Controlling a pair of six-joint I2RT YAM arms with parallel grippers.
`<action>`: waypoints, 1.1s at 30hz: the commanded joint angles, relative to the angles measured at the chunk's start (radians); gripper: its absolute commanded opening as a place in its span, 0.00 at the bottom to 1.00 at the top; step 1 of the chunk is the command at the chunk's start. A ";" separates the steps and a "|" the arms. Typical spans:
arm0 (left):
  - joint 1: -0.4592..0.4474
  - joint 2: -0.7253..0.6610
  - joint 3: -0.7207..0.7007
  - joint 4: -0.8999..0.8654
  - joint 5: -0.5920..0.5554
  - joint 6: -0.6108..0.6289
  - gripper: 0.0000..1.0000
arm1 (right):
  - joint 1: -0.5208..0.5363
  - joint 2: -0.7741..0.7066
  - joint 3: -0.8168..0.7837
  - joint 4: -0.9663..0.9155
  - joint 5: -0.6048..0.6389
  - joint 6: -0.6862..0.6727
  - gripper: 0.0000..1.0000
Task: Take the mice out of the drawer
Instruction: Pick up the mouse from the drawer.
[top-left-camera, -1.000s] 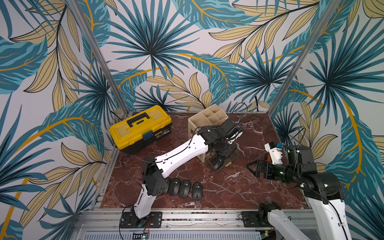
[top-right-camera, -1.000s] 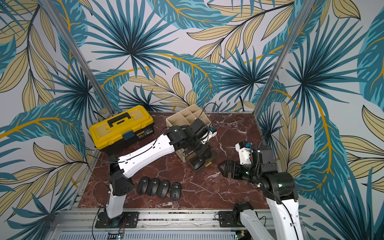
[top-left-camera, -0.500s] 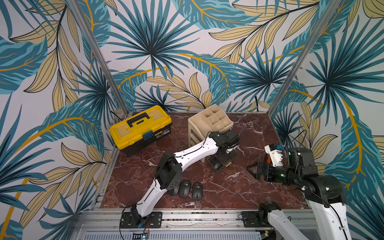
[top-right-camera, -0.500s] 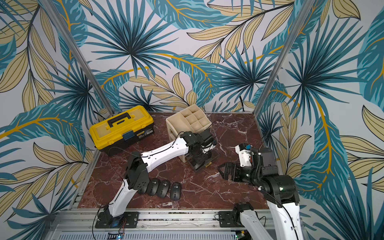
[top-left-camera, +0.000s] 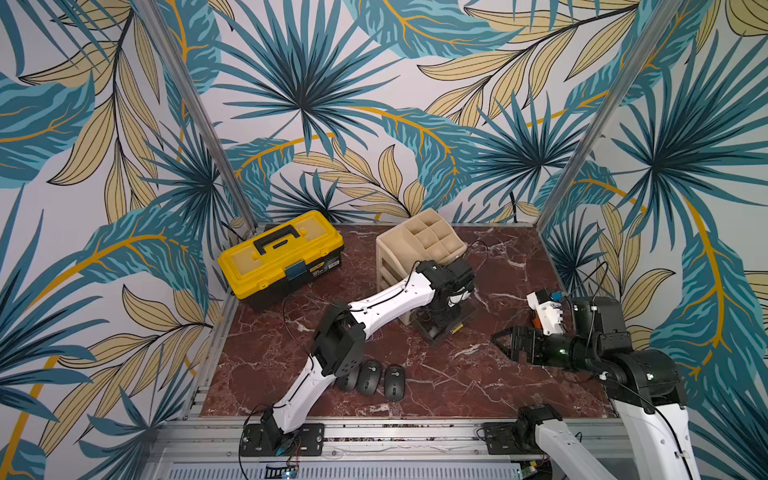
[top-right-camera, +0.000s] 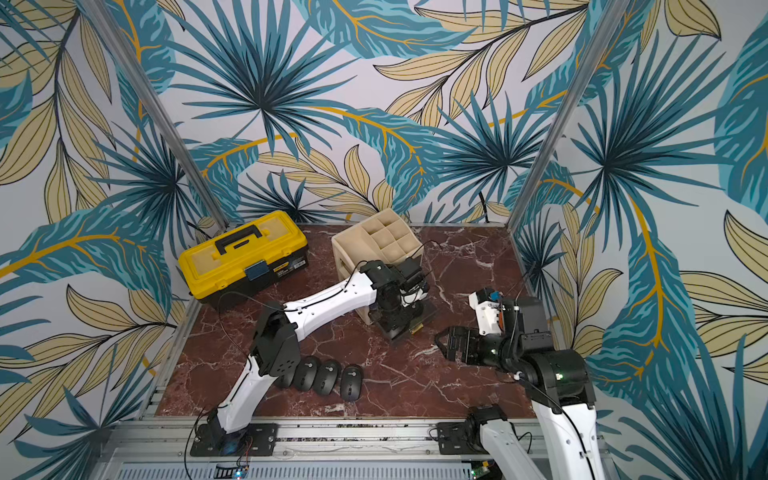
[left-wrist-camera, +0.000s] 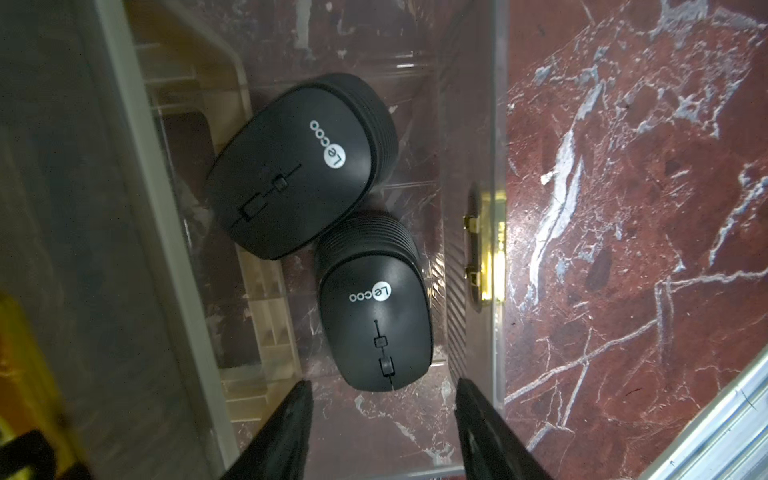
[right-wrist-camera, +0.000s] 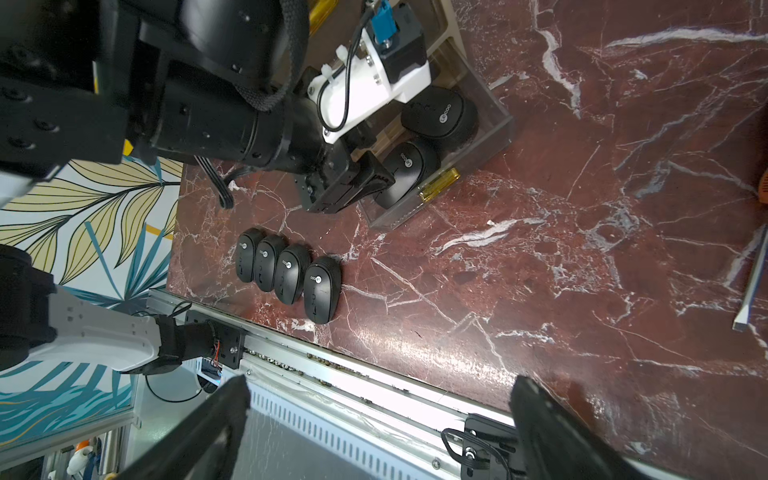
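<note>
The clear drawer (left-wrist-camera: 496, 174) stands pulled out of the beige organizer (top-left-camera: 419, 245) and has a gold handle (left-wrist-camera: 484, 257). Two black mice lie in it. One mouse (left-wrist-camera: 376, 307) lies just ahead of my left gripper (left-wrist-camera: 382, 395), the other mouse (left-wrist-camera: 291, 166) deeper in. The left gripper is open, pointing down into the drawer (top-left-camera: 459, 318), with nothing between its fingers. Several more mice (right-wrist-camera: 286, 272) lie in a row on the table near the front left, also seen in a top view (top-right-camera: 328, 376). My right gripper (top-left-camera: 496, 343) hovers open and empty to the right of the drawer.
A yellow toolbox (top-left-camera: 282, 253) sits at the back left. The left arm's elbow (top-left-camera: 338, 345) hangs over the row of mice. An aluminium rail (top-left-camera: 374, 424) runs along the table's front edge. Patterned walls close in three sides.
The left arm's elbow has swung to the right and its gripper has come down from beside the organizer to over the drawer. The right arm has barely moved.
</note>
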 joint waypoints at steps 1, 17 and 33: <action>0.007 0.028 0.041 0.010 0.023 0.010 0.58 | -0.002 -0.009 -0.019 0.007 -0.013 -0.007 0.99; 0.009 0.083 0.006 0.067 -0.023 0.006 0.66 | -0.002 -0.012 -0.034 0.016 -0.023 -0.002 0.99; 0.015 0.136 -0.037 0.093 -0.026 0.006 0.77 | -0.002 -0.008 -0.043 0.023 -0.026 -0.001 0.99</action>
